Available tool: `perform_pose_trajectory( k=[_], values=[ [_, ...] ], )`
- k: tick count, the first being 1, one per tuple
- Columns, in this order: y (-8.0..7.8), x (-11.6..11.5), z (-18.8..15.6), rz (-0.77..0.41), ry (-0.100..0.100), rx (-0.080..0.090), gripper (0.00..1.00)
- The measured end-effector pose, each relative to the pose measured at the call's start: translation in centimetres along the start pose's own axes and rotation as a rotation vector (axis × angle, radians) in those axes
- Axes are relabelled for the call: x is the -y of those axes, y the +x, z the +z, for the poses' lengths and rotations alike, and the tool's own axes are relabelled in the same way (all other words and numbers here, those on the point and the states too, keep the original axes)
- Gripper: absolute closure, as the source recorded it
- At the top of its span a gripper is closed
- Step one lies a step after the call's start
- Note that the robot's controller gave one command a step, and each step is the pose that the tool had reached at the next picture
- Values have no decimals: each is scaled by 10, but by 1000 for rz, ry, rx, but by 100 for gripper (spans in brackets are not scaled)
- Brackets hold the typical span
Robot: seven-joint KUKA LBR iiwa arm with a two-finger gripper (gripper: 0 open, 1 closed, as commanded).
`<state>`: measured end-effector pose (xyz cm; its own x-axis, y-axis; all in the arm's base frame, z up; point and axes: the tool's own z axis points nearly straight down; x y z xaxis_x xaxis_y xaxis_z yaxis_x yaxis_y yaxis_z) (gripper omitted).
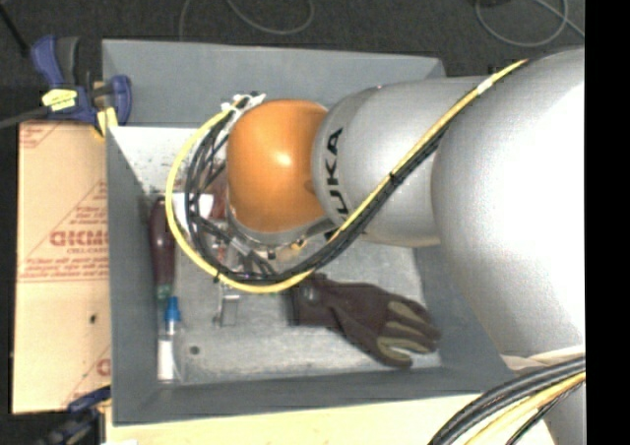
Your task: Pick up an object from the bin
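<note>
Claw (228, 309) hangs low inside the grey bin (285, 352); wide or narrow, cannot tell. Seemingly nothing is lifted yet. 1 dark brown glove (366, 317) lies just right of it, and a blue-capped clear tube (168, 331) lies to its left.

Glove (369, 320) at bin's (295, 64) front right, tube (167, 340) along left wall, arm (443, 167) over middle

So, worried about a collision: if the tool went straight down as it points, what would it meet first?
Likely the bare bin floor under the tool, left of the dark glove; depth is unclear.
</note>
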<state>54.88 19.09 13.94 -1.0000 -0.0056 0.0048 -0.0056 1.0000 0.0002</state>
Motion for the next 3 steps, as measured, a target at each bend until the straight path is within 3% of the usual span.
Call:
perform_pose_trajectory(
  k=[1, 2, 3],
  values=[
    [-2, 1, -5, 5, -1, 7, 0],
    [-19, -26, 35, -254, -2, 16, 0],
    [-84, 31, 7, -351, -2, 9, 0]
  ],
)
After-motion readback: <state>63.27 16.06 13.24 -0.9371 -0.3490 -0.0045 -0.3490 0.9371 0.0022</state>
